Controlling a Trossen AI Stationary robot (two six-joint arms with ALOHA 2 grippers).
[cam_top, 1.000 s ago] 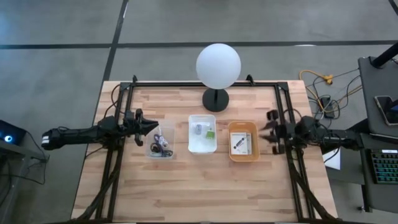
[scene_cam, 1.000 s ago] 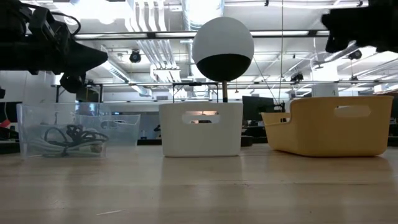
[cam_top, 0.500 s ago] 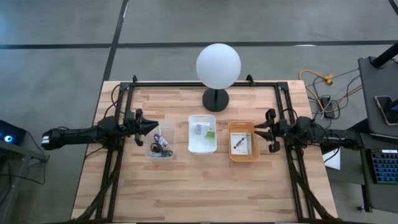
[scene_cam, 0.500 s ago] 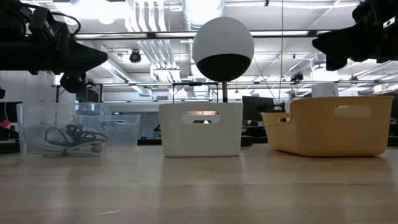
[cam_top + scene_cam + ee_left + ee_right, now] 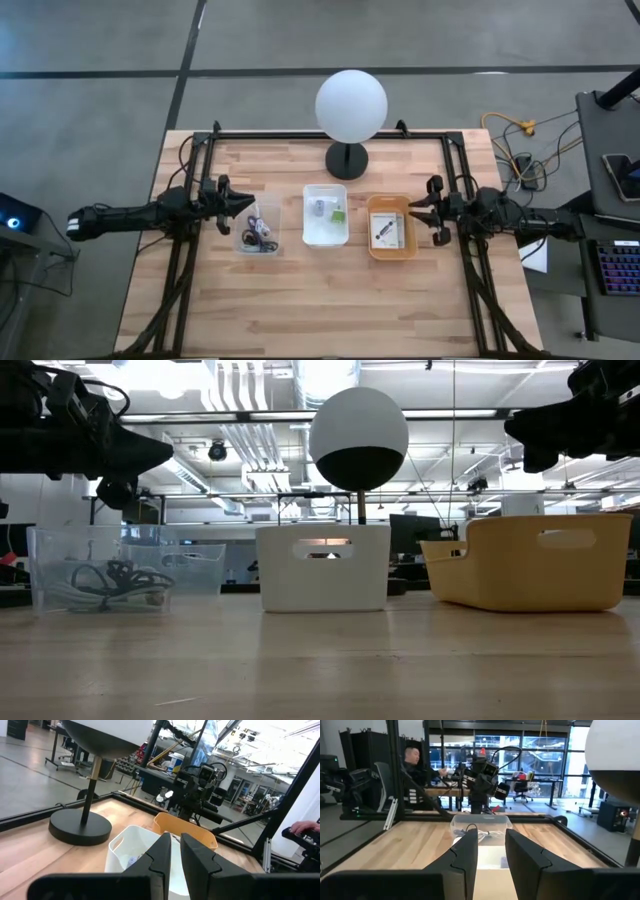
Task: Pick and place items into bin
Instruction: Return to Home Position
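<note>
Three bins stand in a row on the wooden table. The clear bin [image 5: 258, 228] holds tangled cables [image 5: 110, 582]. The white bin [image 5: 325, 215] holds a grey-blue adapter [image 5: 318, 207] and a green bit [image 5: 339, 212]. The yellow bin [image 5: 391, 226] holds a white printed packet [image 5: 386, 230]. My left gripper [image 5: 246, 204] hovers level above the clear bin's left edge, pointing right, shut and holding nothing. My right gripper [image 5: 414, 214] hovers level just right of the yellow bin, pointing left; its fingers stand a little apart with nothing between them [image 5: 491, 855].
A lamp with a white globe [image 5: 351, 107] on a black round base [image 5: 347, 159] stands behind the white bin. Black frame rails run along the table's left and right sides [image 5: 185, 270]. Bare wood lies in front of the bins. A person [image 5: 415, 757] sits beyond the table.
My right gripper has rolled at the wrist and tipped its fingers lower, so its tip now shows above the yellow bin in the low view; in the last half second it has kept still.
</note>
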